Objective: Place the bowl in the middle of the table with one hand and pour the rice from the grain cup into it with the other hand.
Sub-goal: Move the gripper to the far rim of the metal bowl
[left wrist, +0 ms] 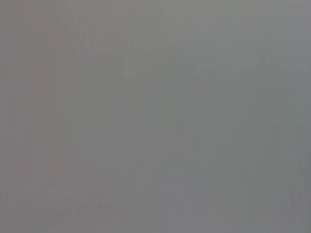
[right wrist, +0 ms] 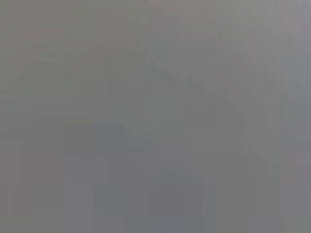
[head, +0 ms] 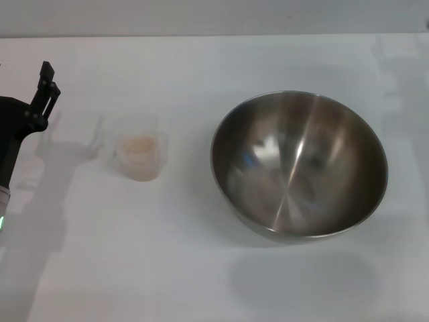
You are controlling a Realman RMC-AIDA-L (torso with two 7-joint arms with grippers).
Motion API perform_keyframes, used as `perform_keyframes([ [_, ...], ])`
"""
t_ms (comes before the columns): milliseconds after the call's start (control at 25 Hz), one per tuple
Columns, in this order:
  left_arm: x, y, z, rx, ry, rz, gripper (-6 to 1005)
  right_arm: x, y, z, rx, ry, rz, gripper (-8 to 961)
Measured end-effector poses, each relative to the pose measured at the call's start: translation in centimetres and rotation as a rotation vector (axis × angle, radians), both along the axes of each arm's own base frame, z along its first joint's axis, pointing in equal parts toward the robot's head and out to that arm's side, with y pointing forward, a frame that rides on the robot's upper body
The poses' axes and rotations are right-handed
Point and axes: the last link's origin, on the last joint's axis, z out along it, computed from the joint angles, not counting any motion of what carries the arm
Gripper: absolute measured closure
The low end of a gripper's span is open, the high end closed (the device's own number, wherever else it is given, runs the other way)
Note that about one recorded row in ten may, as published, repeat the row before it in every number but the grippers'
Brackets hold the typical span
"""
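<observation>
The white surface (head: 201, 282) carries two things. A large steel bowl (head: 299, 164) sits right of centre, tipped a little toward the near side. Well apart to its left stands a small clear cup (head: 137, 154) with pale rice (head: 138, 145) inside, its handle pointing left.

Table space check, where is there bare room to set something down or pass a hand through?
The table is bare along the whole near edge, along the far edge, and between the grain cup and the bowl. Tightest is the left side, where the left gripper hovers near the cup.
</observation>
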Motion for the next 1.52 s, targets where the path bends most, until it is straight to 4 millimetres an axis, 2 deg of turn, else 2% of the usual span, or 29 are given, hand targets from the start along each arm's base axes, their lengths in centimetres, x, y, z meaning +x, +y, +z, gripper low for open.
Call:
perform_keyframes([
  [40, 0.0, 0.0, 0.0, 0.0, 0.0, 0.0, 180, 0.0, 0.0, 0.0, 0.0, 0.0, 0.0, 193],
  [160, 0.0, 0.0, 0.0, 0.001, 0.003, 0.0, 180, -1.3, 1.2, -0.3, -0.148, 0.04, -0.068, 193],
  [200, -0.1, 0.0, 0.0, 0.001, 0.006, 0.002, 180, -2.3, 1.6, -0.6, -0.249, 0.051, -0.1, 193],
  [280, -0.2, -0.1, 0.1, 0.001, 0.009, 0.006, 180, -3.0, 1.7, -0.8, -0.3, 0.053, -0.111, 192],
  [320, -0.3, -0.2, 0.1, 0.001, 0.007, 0.009, 180, -4.5, 1.7, -0.8, -0.392, 0.055, -0.128, 192],
  [360, -0.3, -0.2, 0.1, 0.001, 0.007, 0.009, 180, -4.5, 1.7, -0.8, -0.392, 0.055, -0.128, 192],
  [400, -0.4, -0.2, 0.2, 0.005, 0.006, 0.01, 180, -6.2, 1.5, -0.5, -0.485, 0.052, -0.14, 192],
  [520, -0.4, -0.2, 0.3, 0.01, 0.003, 0.011, 181, -8.5, 0.7, 0.2, -0.614, 0.038, -0.164, 192],
  [640, -0.4, -0.2, 0.3, 0.014, -0.001, 0.012, 181, -10.3, -0.2, 1.1, -0.736, 0.035, -0.206, 192],
  [680, -0.4, -0.2, 0.3, 0.014, -0.001, 0.012, 181, -10.3, -0.2, 1.1, -0.736, 0.035, -0.206, 192],
  [720, -0.3, -0.1, 0.4, 0.016, -0.003, 0.01, 181, -11.2, -0.6, 1.5, -0.81, 0.037, -0.242, 193],
  [800, -0.3, 0.0, 0.4, 0.017, -0.003, 0.009, 181, -11.8, -0.9, 2.0, -0.879, 0.043, -0.286, 193],
  [960, -0.2, 0.2, 0.4, 0.017, -0.003, 0.005, 182, -11.9, -1.1, 2.4, -0.975, 0.059, -0.358, 193],
  [1200, -0.1, 0.3, 0.7, 0.03, -0.003, 0.005, 182, -10.6, -1.1, 1.7, -1.169, 0.079, -0.531, 194],
  [1520, -0.2, 0.4, 0.8, 0.032, -0.001, 0.01, 183, -8.8, -0.9, 1.2, -1.222, 0.089, -0.634, 194],
])
